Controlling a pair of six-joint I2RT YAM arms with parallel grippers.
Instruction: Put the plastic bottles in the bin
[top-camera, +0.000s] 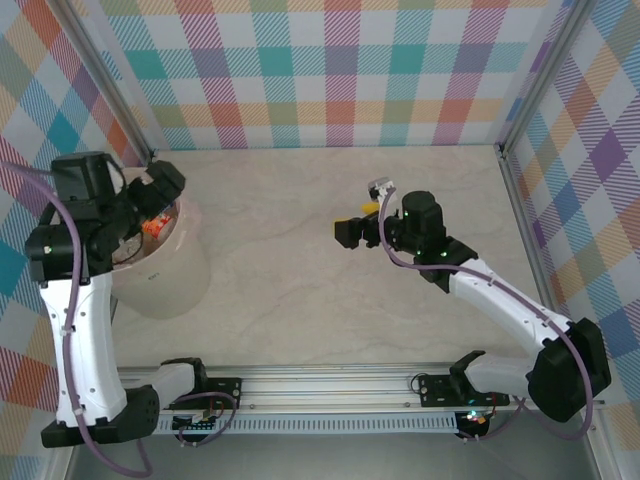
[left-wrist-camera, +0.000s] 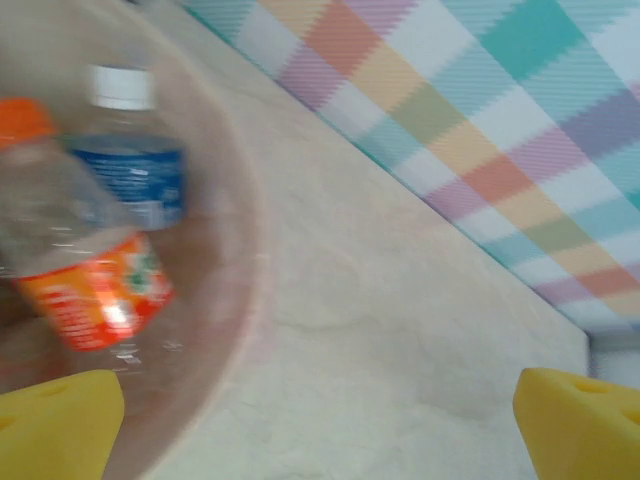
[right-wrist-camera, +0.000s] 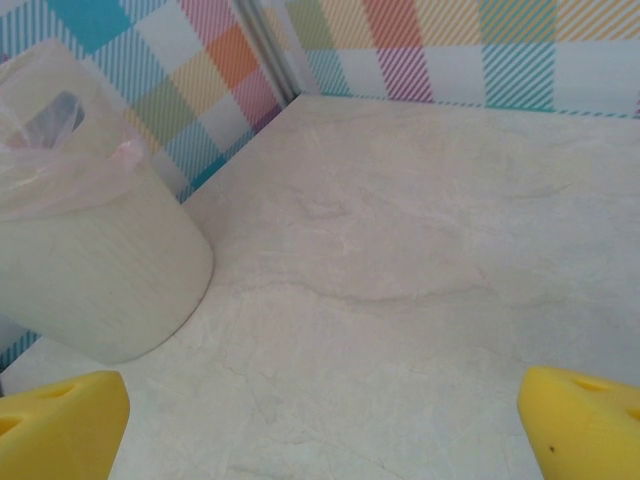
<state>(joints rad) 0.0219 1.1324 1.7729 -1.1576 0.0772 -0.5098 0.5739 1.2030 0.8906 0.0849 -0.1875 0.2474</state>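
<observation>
Left gripper (top-camera: 150, 205) hangs over the bin (top-camera: 165, 270) at the left side of the table (top-camera: 300, 260), jaws spread wide, nothing between them. In the left wrist view its yellow pads (left-wrist-camera: 60, 425) sit at the two bottom corners with only bin rim and tabletop in the gap.

Two plastic bottles lie inside the bin, blurred: an orange-labelled bottle (left-wrist-camera: 85, 275) with an orange cap, and touching it a blue-labelled bottle (left-wrist-camera: 130, 170) with a white cap. A bit of orange also shows inside the bin from the top camera.

Right gripper (top-camera: 352, 232) is out over mid-table, well apart from the bin and pointed toward it, jaws also fully open and empty — its yellow pads (right-wrist-camera: 585, 425) frame bare marble-look tabletop. The right wrist view has the bin upright at left, handle slot (right-wrist-camera: 55, 115) near the rim. Checked walls (top-camera: 330, 70) surround the table.
</observation>
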